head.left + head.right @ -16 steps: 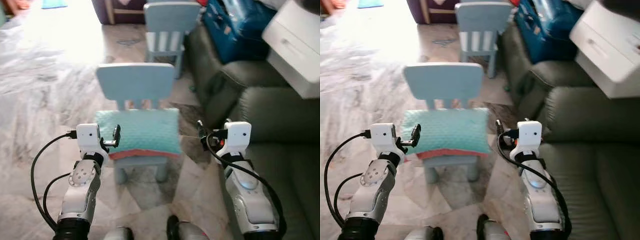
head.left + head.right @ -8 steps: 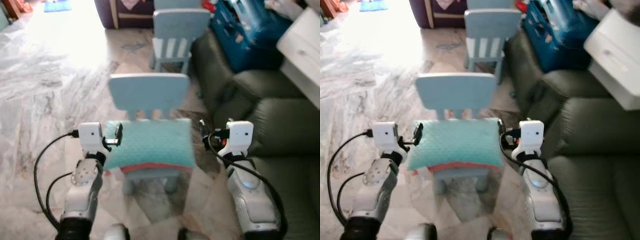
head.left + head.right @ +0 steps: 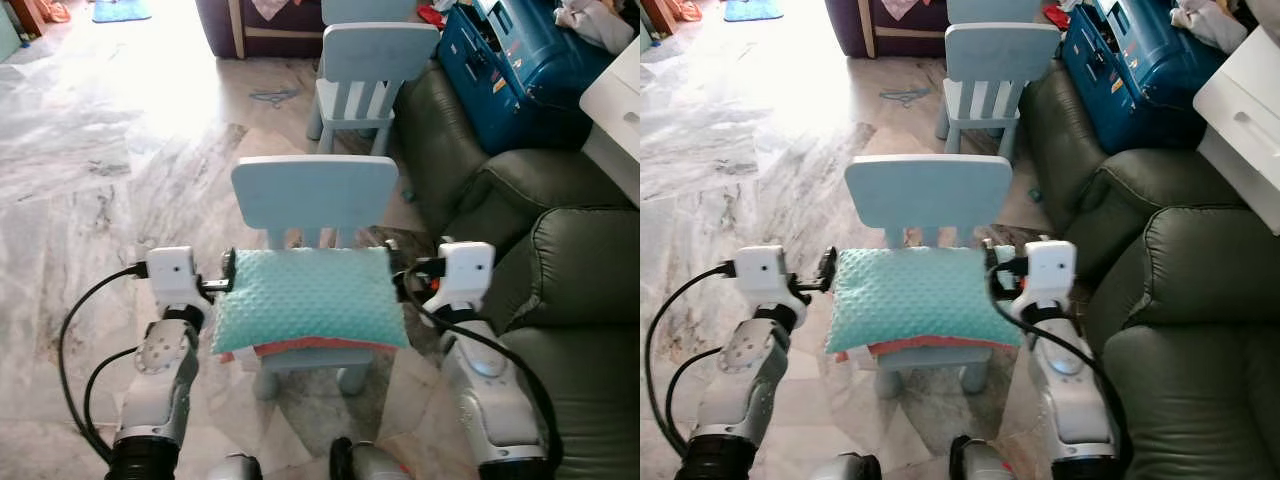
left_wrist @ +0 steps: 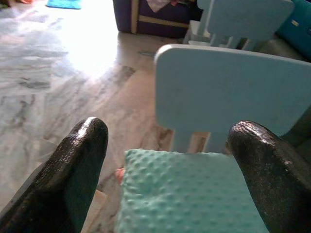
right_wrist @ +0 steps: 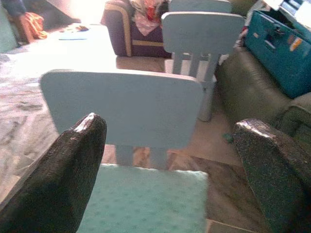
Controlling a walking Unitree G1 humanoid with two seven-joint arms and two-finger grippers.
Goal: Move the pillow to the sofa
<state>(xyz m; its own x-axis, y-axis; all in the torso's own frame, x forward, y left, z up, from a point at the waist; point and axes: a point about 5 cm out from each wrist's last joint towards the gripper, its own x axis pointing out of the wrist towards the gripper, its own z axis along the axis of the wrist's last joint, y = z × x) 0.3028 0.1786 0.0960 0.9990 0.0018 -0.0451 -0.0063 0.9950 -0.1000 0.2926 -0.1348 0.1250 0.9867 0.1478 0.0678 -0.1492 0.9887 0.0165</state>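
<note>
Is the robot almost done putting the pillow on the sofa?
Not yet. The pillow lies on the small blue chair. Left gripper and right gripper are open at its two sides, nothing grasped. Left: grip, lift, carry to the sofa.

One teal pillow (image 3: 305,297) is lying between the two end effectors, left (image 3: 226,276) and right (image 3: 397,262). Three pale blue chairs are standing ahead of them, one near (image 3: 314,195) and two farther (image 3: 376,55). One blue suitcase (image 3: 515,72) is resting on one dark green sofa (image 3: 560,290).
</note>
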